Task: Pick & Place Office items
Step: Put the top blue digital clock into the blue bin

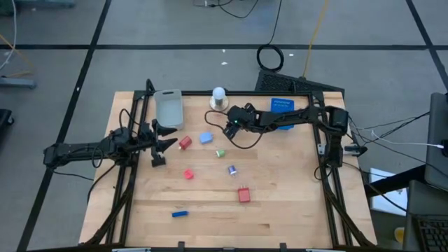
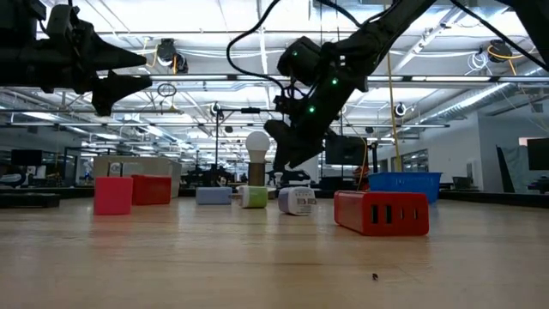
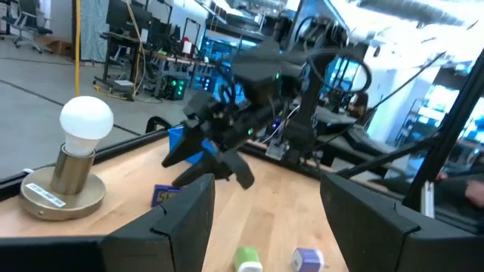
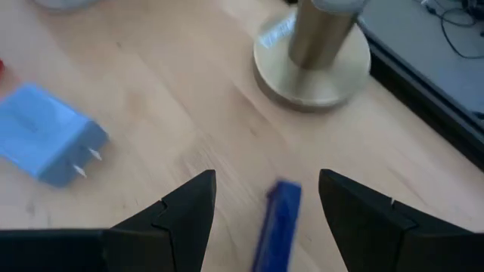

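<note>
Small office items lie scattered on the wooden table: a red block [image 1: 185,143], a light blue plug-like block [image 1: 206,138], a green piece [image 1: 220,152], a small red piece [image 1: 188,173], a purple-white piece [image 1: 232,169], a red block with slots [image 1: 243,194] and a blue stick [image 1: 180,213]. My right gripper [image 1: 232,119] is open, low over the table beside the light blue block [image 4: 49,143]. Another blue stick [image 4: 276,219] shows blurred between its fingers, apart from both. My left gripper [image 1: 170,137] is open, raised near the red block.
A grey tray [image 1: 169,108] sits at the far left and a blue tray [image 1: 283,106] at the far right. A white light bulb on a round base [image 1: 219,96] stands between them, close to my right gripper. The near half of the table holds only a few items.
</note>
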